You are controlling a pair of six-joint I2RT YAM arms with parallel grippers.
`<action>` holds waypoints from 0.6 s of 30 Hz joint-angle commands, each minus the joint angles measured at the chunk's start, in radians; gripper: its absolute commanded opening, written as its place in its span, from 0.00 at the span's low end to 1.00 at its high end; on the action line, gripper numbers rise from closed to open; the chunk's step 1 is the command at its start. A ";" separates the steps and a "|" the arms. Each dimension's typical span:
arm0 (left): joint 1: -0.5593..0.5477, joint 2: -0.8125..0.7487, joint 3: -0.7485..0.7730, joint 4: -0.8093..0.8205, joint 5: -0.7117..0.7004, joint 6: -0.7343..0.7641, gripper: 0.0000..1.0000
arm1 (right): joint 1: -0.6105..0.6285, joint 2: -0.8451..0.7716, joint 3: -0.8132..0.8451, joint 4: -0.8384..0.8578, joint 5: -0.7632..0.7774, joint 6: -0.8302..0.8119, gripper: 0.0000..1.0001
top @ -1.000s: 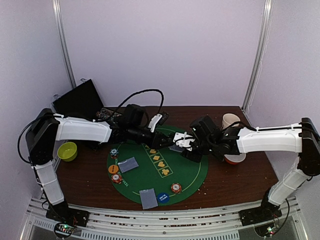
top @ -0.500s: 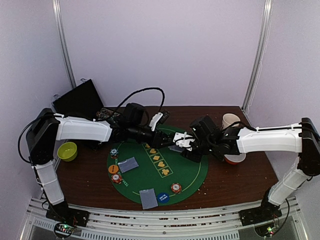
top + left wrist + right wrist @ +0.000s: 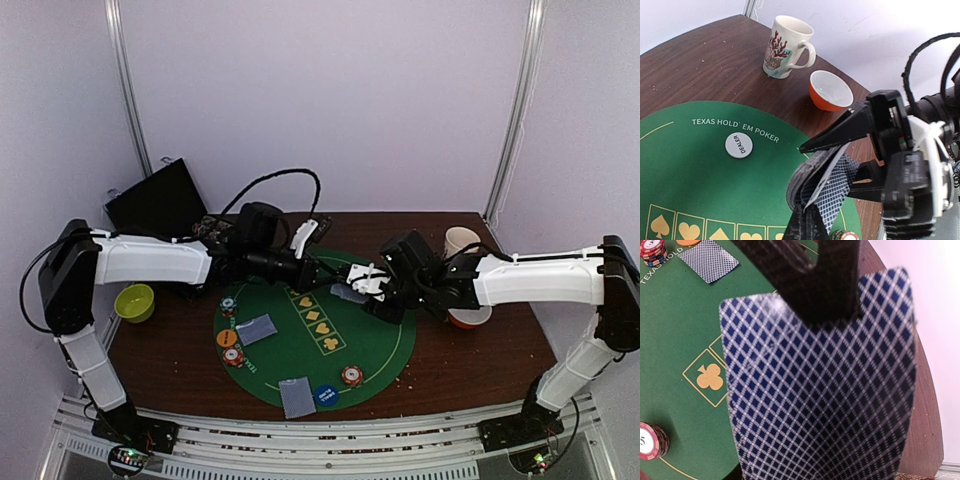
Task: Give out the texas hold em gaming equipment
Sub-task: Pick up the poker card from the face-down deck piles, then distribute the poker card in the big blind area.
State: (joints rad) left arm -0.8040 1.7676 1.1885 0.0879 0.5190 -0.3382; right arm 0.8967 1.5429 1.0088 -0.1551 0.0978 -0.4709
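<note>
Your right fingers (image 3: 815,285), partly open, clamp a thin, bowed pack of glossy blue diamond-backed playing cards (image 3: 820,400) above the round green felt mat (image 3: 300,355). Your left fingers (image 3: 800,227) pinch shut on its edge, seen only from the left wrist; the top view hides that contact.

The left hand (image 3: 322,278) is closing, its jaws coming together after standing partly apart. It is rising slightly over the green mat (image 3: 300,350), at the edge of the playing cards (image 3: 348,293) in the right hand (image 3: 372,285). The left arm's shoulder is swinging outward, and its cable loop (image 3: 290,175) is shifting left.
</note>
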 commanded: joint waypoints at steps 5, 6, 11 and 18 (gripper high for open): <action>0.041 -0.084 -0.058 0.023 0.055 -0.030 0.00 | -0.025 -0.013 -0.007 -0.006 0.018 0.015 0.50; 0.049 -0.093 -0.068 0.025 0.062 -0.039 0.00 | -0.027 -0.015 -0.008 -0.004 0.016 0.016 0.50; 0.130 -0.172 -0.143 0.017 0.066 -0.139 0.00 | -0.038 -0.021 -0.010 -0.004 0.016 0.023 0.50; 0.276 -0.346 -0.407 -0.028 -0.065 -0.358 0.00 | -0.045 -0.028 -0.017 0.000 0.010 0.023 0.50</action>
State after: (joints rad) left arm -0.5735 1.4979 0.9039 0.0803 0.5396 -0.5468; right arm 0.8570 1.5429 1.0039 -0.1555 0.1005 -0.4637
